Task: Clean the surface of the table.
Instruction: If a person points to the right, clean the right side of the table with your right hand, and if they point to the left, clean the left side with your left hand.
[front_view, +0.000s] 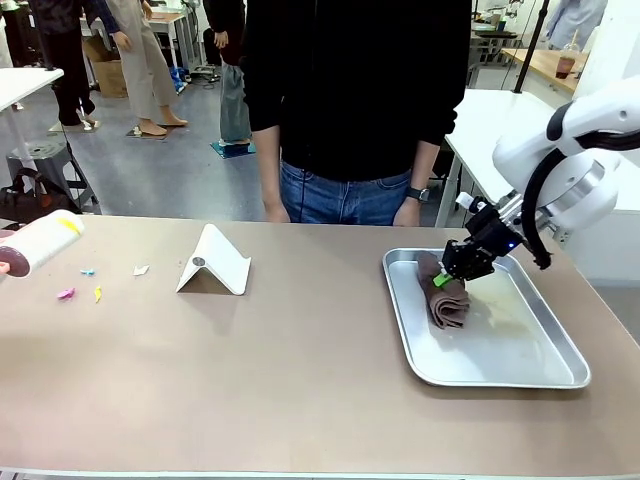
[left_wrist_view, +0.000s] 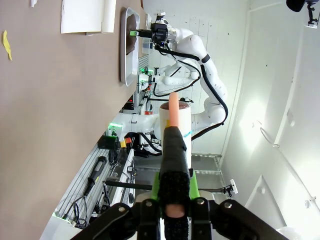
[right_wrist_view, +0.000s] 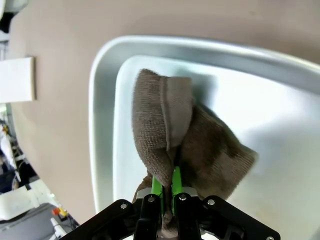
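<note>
The taupe-brown table (front_view: 280, 370) carries small paper scraps at its left: pink (front_view: 65, 294), yellow (front_view: 97, 293), blue (front_view: 88, 271) and white (front_view: 140, 269). My right gripper (front_view: 447, 275) is shut on a folded brown cloth (front_view: 447, 300) that lies in the silver tray (front_view: 560, 370). In the right wrist view the green pads (right_wrist_view: 156, 186) pinch a fold of the cloth (right_wrist_view: 200, 145) over the tray (right_wrist_view: 102, 100). My left gripper (left_wrist_view: 173, 135) is shut on the pinkish handle (left_wrist_view: 173, 102) of a white lint roller (left_wrist_view: 182, 117). That roller (front_view: 40, 243) hangs at the table's far left edge.
A white folded stand (front_view: 213, 262) sits left of the middle, to the right of the scraps. A person (front_view: 350, 100) stands at the far edge with hands hanging by the table. In the left wrist view the table (left_wrist_view: 50, 125) runs sideways, with a yellow scrap (left_wrist_view: 6, 44) on it.
</note>
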